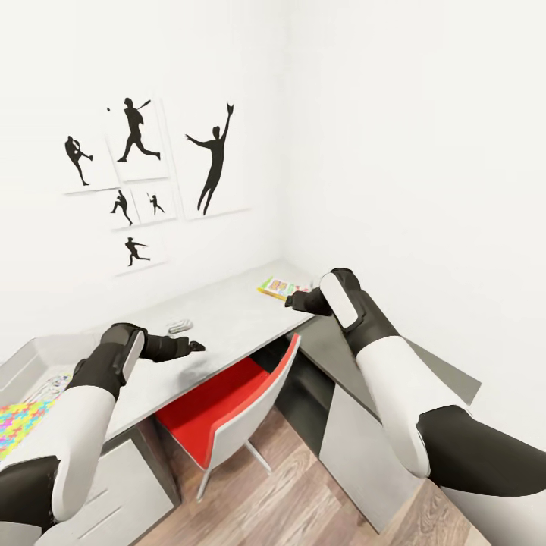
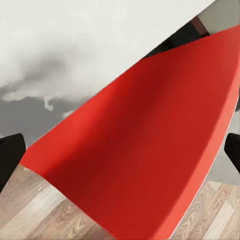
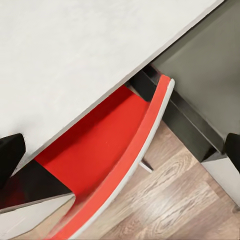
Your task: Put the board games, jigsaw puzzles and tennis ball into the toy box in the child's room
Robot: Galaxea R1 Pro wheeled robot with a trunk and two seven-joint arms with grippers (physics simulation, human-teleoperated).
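A yellow-orange-green board game (image 1: 279, 287) lies flat on the pale grey table (image 1: 227, 318) near the wall corner. My right gripper (image 1: 293, 302) hovers open just in front of it, nothing between its fingers (image 3: 10, 157). My left gripper (image 1: 194, 346) hangs open over the table's front edge, its fingers (image 2: 10, 155) wide apart above the red chair seat. At the far left the light grey toy box (image 1: 45, 347) holds a multicoloured jigsaw puzzle (image 1: 21, 422) and a pale printed flat piece (image 1: 47, 387). The tennis ball and the bed are out of view.
A red chair (image 1: 227, 402) with a pale shell is tucked under the table between my arms. A small grey object (image 1: 180, 327) lies on the tabletop by the left gripper. The lower dark grey wing (image 1: 425, 364) runs along the right wall. Black sports silhouettes (image 1: 136, 174) hang above.
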